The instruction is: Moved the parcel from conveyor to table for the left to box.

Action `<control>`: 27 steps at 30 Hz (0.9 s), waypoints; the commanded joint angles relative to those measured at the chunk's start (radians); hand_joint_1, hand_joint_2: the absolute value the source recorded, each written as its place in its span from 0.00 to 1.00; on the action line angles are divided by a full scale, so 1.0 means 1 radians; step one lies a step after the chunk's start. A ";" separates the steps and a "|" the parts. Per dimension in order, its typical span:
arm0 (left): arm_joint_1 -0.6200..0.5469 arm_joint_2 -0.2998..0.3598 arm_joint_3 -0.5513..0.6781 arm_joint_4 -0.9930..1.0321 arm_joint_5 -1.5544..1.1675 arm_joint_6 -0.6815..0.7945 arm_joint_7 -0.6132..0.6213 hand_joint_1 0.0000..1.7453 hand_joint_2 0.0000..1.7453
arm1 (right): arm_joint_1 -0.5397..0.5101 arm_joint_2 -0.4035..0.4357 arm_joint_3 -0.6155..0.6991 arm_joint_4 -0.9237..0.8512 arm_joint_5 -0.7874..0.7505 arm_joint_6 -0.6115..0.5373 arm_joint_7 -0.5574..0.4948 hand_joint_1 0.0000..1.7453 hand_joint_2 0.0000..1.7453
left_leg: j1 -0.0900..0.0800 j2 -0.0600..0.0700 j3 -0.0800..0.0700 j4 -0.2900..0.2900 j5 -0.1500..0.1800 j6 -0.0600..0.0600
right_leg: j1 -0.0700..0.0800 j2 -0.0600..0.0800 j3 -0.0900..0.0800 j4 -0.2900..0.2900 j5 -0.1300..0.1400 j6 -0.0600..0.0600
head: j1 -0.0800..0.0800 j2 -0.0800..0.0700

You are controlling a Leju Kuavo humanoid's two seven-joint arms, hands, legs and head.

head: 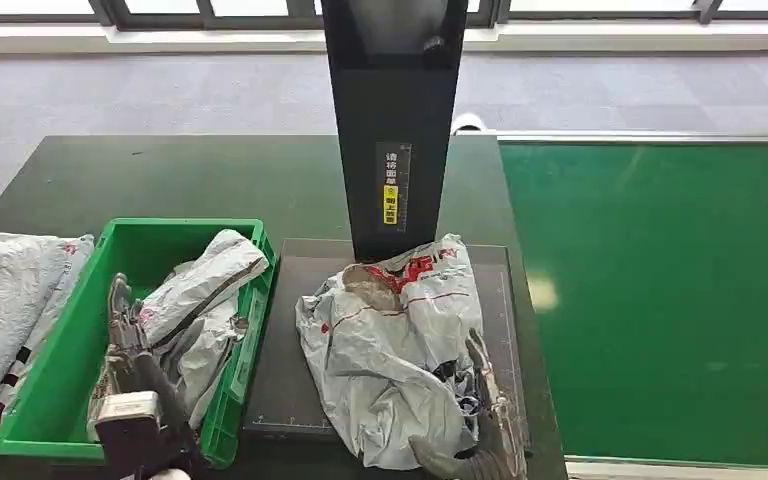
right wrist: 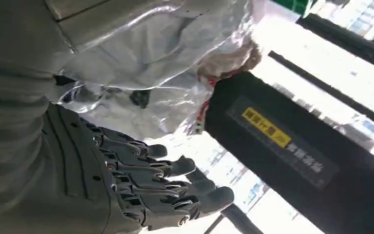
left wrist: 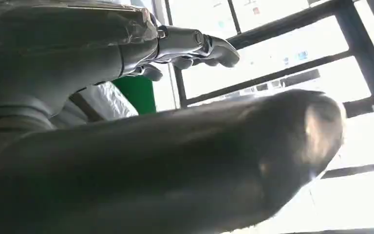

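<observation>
head view, parcel on table, right hand beside it, fingers spread, empty

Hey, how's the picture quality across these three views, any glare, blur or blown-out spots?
Head view: evenly lit and sharp, with one pale glare patch on the green conveyor. Left wrist view: windows blown out white, the near dark thumb soft and blurred. Right wrist view: strong backlight, parcel gleaming, right hand in shade.
</observation>
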 commanded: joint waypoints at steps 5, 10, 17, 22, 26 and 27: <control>-0.070 0.108 -0.190 0.170 -0.164 -0.155 0.049 0.00 0.00 | -0.043 -0.084 0.083 -0.062 -0.052 -0.007 -0.071 0.00 1.00 | -0.001 -0.002 -0.001 -0.002 0.002 0.001 | 0.000 0.000 0.000 -0.001 0.002 0.000 | 0.000 0.000; -0.139 0.093 -0.330 0.320 -0.307 -0.143 0.038 0.00 0.00 | -0.078 -0.093 0.064 -0.121 -0.083 0.053 -0.119 0.00 1.00 | -0.001 -0.004 -0.002 -0.001 0.003 0.001 | -0.001 -0.002 -0.001 -0.001 0.002 0.000 | 0.000 0.000; -0.159 0.092 -0.460 0.289 -0.418 0.012 0.006 0.00 1.00 | -0.147 -0.100 0.113 -0.100 -0.116 0.045 -0.119 0.00 1.00 | -0.001 -0.002 -0.002 0.000 0.003 0.001 | -0.001 0.000 -0.002 -0.001 0.004 0.001 | 0.000 0.000; -0.156 0.093 -0.454 0.282 -0.435 0.018 0.002 0.00 1.00 | -0.150 -0.108 0.123 -0.118 -0.133 0.051 -0.119 0.00 1.00 | 0.000 -0.001 -0.001 0.000 0.002 0.001 | 0.000 0.001 -0.001 -0.002 0.004 0.001 | 0.000 0.000; -0.188 0.063 -0.447 0.357 -0.518 0.012 0.058 0.00 1.00 | -0.202 -0.087 0.147 -0.109 -0.142 0.088 -0.119 0.00 1.00 | 0.000 0.000 -0.002 0.000 0.002 0.001 | 0.000 0.001 -0.001 -0.001 0.003 0.001 | 0.000 0.000; -0.204 0.056 -0.445 0.395 -0.555 0.014 0.080 0.00 1.00 | -0.211 -0.082 0.151 -0.110 -0.137 0.096 -0.119 0.00 1.00 | -0.001 0.000 -0.002 0.001 0.002 0.001 | -0.001 0.001 -0.001 0.000 0.003 0.001 | 0.000 0.000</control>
